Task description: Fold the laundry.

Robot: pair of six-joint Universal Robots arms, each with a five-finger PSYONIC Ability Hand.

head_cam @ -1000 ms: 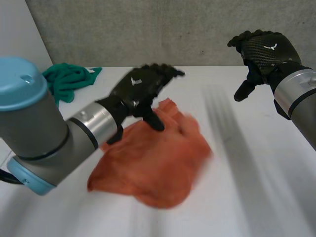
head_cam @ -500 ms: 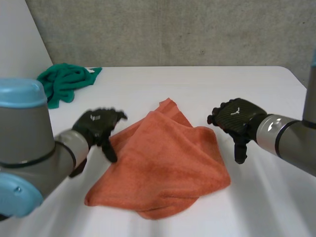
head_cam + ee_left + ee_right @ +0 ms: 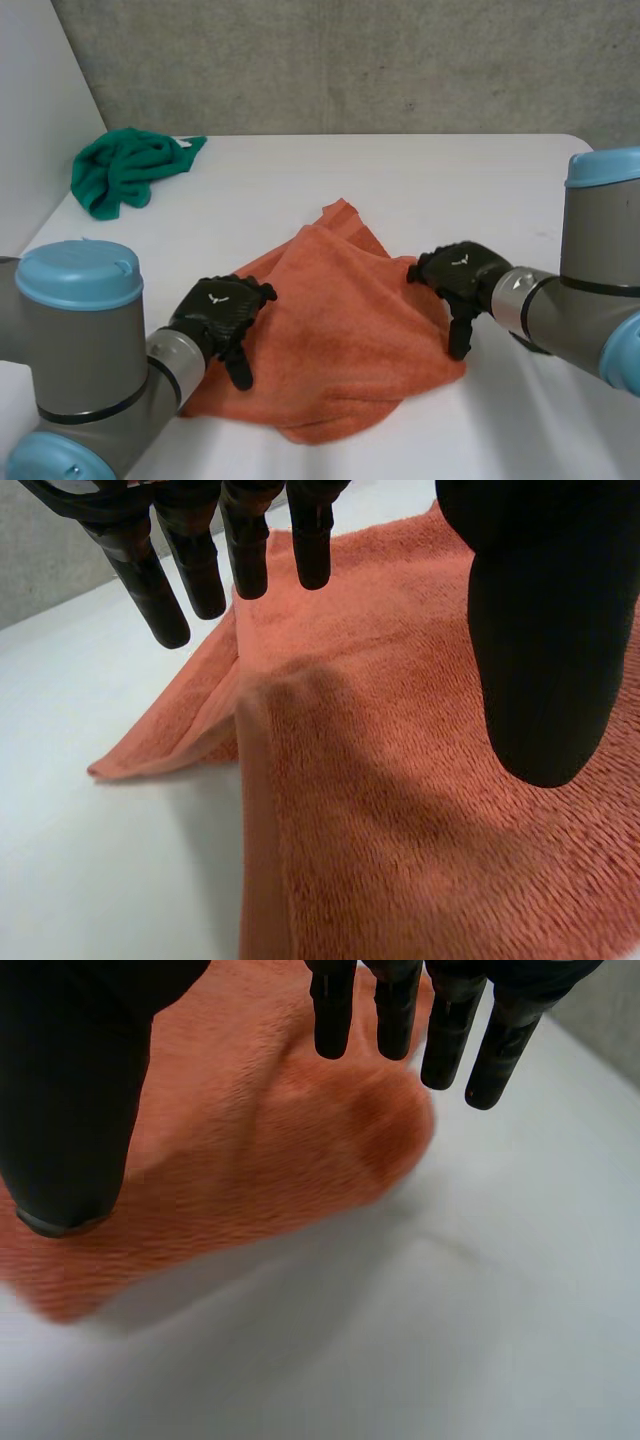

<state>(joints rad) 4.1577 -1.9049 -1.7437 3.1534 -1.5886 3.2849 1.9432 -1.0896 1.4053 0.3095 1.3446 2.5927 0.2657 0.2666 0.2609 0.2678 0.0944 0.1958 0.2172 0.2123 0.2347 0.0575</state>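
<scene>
An orange towel lies loosely bunched in the middle of the white table. My left hand hovers over the towel's left edge, open, fingers straight and thumb spread. In the left wrist view its fingers hang just above a folded edge of the orange towel, touching nothing. My right hand is at the towel's right edge, open as well. In the right wrist view its fingers point down over a rounded corner of the towel, with the thumb held apart.
A green cloth lies crumpled at the table's far left corner. A grey wall runs behind the table. Bare white table surrounds the towel on the right and front.
Both hands have come down from above and behind the towel to its left and right edges. The towel has settled flatter after being dropped.
</scene>
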